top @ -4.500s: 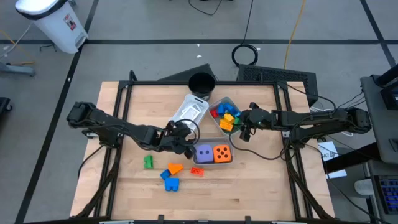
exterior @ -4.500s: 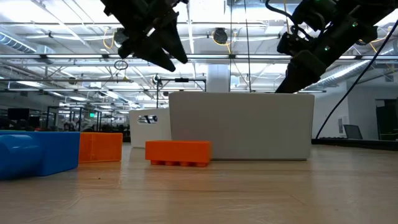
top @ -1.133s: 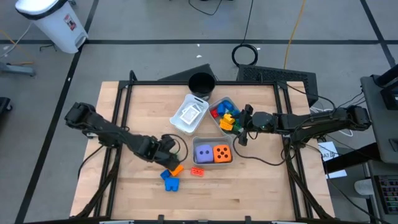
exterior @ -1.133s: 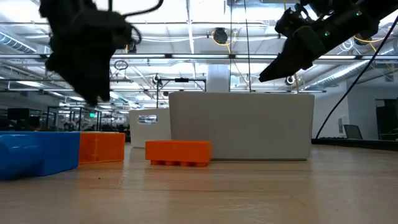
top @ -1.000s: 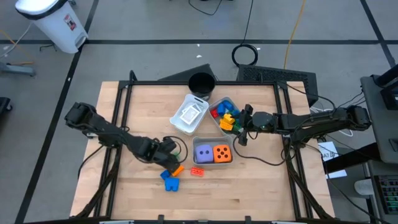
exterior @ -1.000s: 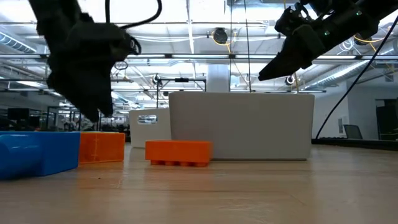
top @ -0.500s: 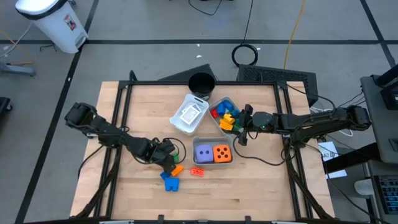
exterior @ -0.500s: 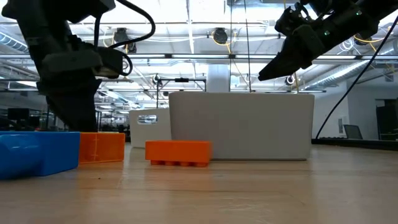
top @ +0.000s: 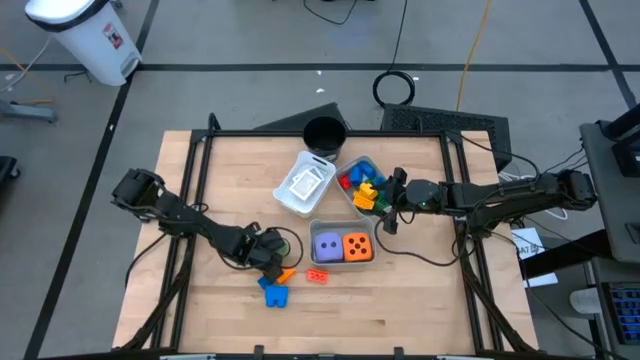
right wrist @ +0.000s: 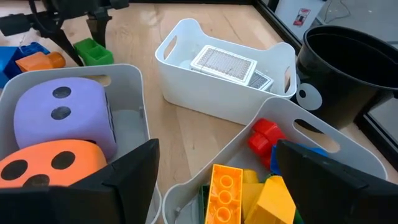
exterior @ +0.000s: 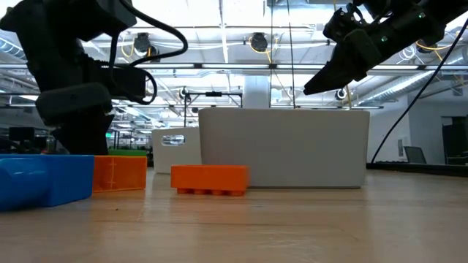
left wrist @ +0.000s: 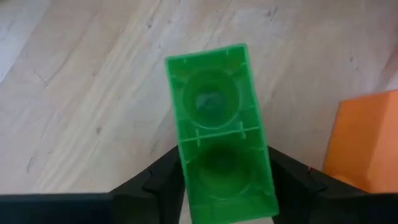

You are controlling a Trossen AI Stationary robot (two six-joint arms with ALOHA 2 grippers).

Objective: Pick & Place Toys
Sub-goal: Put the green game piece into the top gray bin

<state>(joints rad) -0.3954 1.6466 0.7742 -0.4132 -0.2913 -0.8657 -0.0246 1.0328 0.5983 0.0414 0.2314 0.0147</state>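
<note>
A green block [left wrist: 214,124] lies on the wooden table with its hollow side up. My left gripper [left wrist: 224,186] stands over it, shut on it, at the table's near left [top: 263,255]. An orange block [top: 285,272], a blue block [top: 273,292] and a flat orange brick [top: 318,274] lie on the table beside it. A purple die [top: 327,245] and an orange die [top: 358,246] sit in a grey tray [top: 343,263]. My right gripper [right wrist: 214,180] hangs open above the trays and holds nothing. My left gripper pinches the green block's two long sides [left wrist: 189,180] between its two fingers [left wrist: 158,186], near the block's end closest to the wrist. The fingers come steeply from above and lie across the block. The block rests flat on the table.
A white tray [top: 305,186] holds flat white tiles. A grey tray [top: 372,168] holds several coloured blocks. A black cup [top: 324,133] stands at the far edge. Bare wood lies along the near edge and at the far left.
My left gripper has come down toward the table beside the orange block and has rolled a little about its own axis. My right gripper has risen a little, moved sideways and opened wider.
</note>
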